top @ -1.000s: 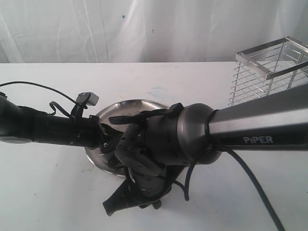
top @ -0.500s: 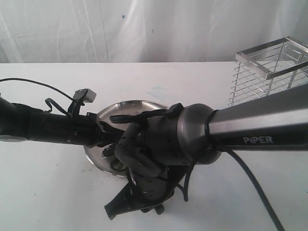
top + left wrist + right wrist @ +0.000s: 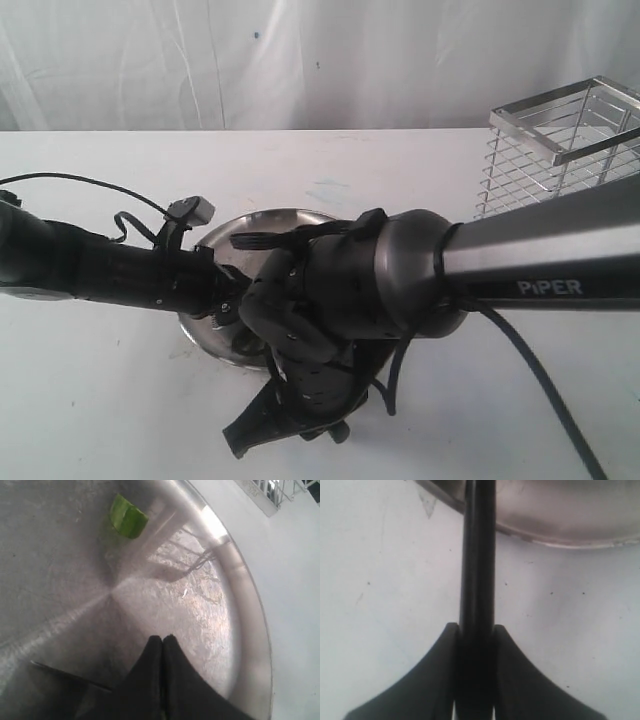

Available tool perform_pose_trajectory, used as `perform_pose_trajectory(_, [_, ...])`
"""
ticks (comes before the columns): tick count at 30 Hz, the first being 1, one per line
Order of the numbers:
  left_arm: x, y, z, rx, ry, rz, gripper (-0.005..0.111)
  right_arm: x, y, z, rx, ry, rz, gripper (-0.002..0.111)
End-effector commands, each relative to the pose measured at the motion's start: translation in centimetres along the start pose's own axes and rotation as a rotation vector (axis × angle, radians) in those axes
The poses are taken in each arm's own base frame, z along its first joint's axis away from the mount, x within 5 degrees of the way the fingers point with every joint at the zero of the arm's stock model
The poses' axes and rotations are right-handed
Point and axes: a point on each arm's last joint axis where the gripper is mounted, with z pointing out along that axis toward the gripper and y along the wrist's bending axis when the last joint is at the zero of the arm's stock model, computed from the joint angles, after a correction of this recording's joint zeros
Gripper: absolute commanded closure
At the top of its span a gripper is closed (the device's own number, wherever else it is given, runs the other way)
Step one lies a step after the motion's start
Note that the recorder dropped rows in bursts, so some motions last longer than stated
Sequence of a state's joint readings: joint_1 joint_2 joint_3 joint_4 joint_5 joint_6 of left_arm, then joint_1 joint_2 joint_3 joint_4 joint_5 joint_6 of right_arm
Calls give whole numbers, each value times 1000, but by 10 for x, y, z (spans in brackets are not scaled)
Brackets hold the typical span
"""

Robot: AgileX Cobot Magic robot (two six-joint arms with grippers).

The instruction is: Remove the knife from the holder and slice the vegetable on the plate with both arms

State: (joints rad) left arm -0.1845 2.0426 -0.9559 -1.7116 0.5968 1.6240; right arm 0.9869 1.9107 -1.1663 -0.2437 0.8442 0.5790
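Right wrist view: right gripper [image 3: 475, 635] clamped on knife [image 3: 477, 555]; left gripper [image 3: 162, 642] together over plate [image 3: 245, 630]. Risk: unpinned vegetable [image 3: 127, 519] may skid.

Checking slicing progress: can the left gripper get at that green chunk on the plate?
Probably yes: the left gripper, fingers shut, hovers over the plate, and bare metal lies between it and the green chunk.

Lighting's soft and even, kinda washed out on the white table [image 3: 100, 400] and the curtain [image 3: 150, 60] up top. Big dark arm [image 3: 540, 260] on the right is close and slightly soft. The left wrist view is blurry, with a bright glare patch on the plate [image 3: 215, 525] rim. The knife [image 3: 477, 555] is out of focus.
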Motion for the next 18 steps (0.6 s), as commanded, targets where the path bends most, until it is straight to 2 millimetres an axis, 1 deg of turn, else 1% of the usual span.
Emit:
perform_pose_trajectory(1, [24,15,4,-139,178,-121,107,9,-9,-14,16,82,-62,108])
perform_pose_trajectory(3, [27,12,3,-113,224,-130,107,10,-16,-13,24,124,-71,108])
perform_pose_trajectory(5, [30,9,3,-82,254,-143,107,10,-18,-12,8,136,-83,108])
perform_pose_trajectory(9, [30,5,3,-39,261,-148,107,15,-14,-13,-78,194,-141,108])
perform_pose_trajectory(12, [30,4,3,-26,263,-165,107,18,-13,-14,-99,225,-156,108])
perform_pose_trajectory(14, [26,1,1,-25,247,-161,107,18,-13,-14,-97,232,-157,108])
perform_pose_trajectory(18, [2,-12,-9,-7,181,-98,107,18,-13,-14,-97,232,-157,108])
